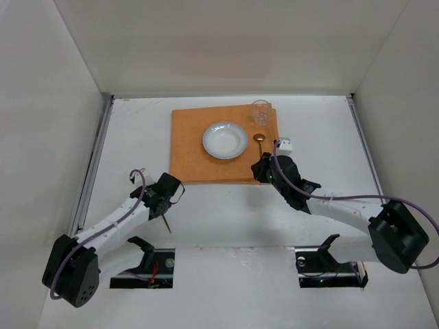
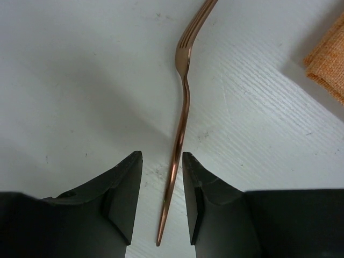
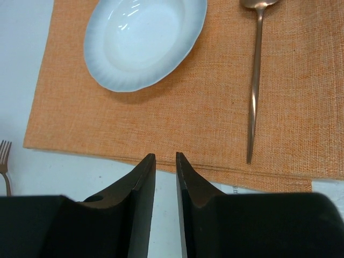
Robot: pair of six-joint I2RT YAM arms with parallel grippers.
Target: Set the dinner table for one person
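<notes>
Between fingers [image 2: 124, 193] of L hand [image 2: 161, 156]: fork [image 2: 184, 102], on table [image 2: 80, 80].

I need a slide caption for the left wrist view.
Left gripper, open, straddles the handle of a copper fork on the table.

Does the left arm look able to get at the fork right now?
Probably yes: the fork lies on the dinner table, its handle already between the open jaws of the left end effector, and nothing blocks it.

Lab booth: white walls [image 1: 226, 48] rnd table [image 1: 137, 137].
</notes>
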